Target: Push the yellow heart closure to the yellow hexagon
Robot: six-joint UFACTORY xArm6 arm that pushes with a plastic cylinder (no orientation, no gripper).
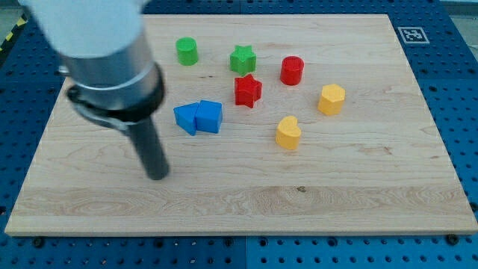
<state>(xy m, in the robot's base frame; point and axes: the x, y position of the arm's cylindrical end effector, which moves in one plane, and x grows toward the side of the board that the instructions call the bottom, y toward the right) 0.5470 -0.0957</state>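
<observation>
The yellow heart lies right of the board's middle. The yellow hexagon sits up and to the right of it, a short gap apart. My tip rests on the board at the left, well left of the heart and below-left of the two blue blocks. The rod rises from it into the grey arm body at the view's top left.
Two blue blocks touch each other left of centre. A red star, a green star, a red cylinder and a green cylinder stand toward the top. The wooden board lies on blue pegboard.
</observation>
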